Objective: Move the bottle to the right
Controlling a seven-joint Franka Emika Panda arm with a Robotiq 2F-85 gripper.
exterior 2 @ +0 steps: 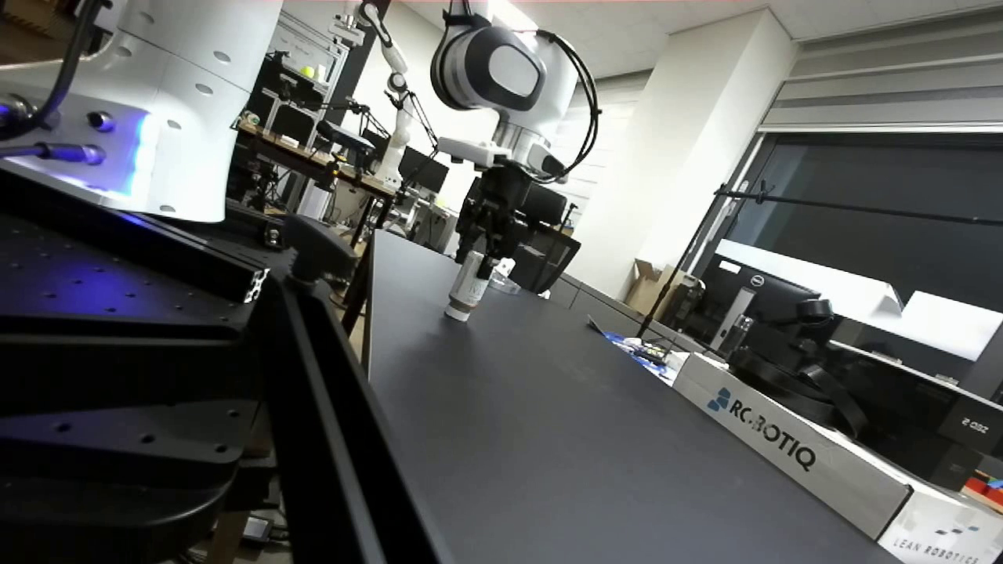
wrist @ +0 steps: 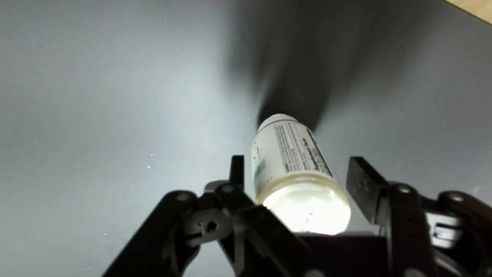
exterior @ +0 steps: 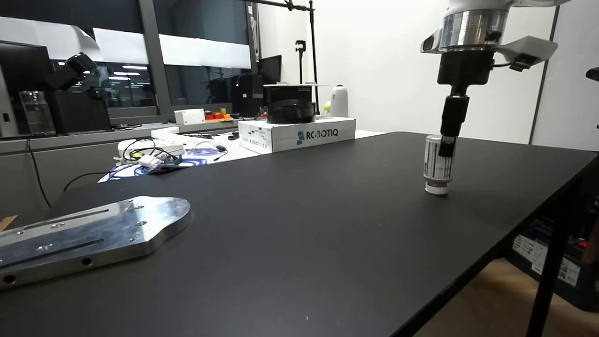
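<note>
The bottle, a small whitish cylinder with a printed label, a brownish band low down and a white cap at the bottom, stands cap-down on the dark table. It shows in both exterior views (exterior: pixel 431 164) (exterior 2: pixel 470 286) and in the wrist view (wrist: pixel 292 150). My gripper (wrist: pixel 296 163) is open, pointing down, with one finger on each side of the bottle's upper part. In the wrist view a gap shows between the bottle and each finger. In an exterior view the gripper (exterior: pixel 447 147) partly covers the bottle's upper side; it also shows in an exterior view (exterior 2: pixel 475 263).
The dark table (exterior: pixel 290 234) has its edge to the right of the bottle in an exterior view. A shiny metal plate (exterior: pixel 117 224) lies on the table's near left. A white Robotiq box (exterior: pixel 313 135) sits along the far side. The robot base (exterior 2: pixel 172 102) stands beside the table.
</note>
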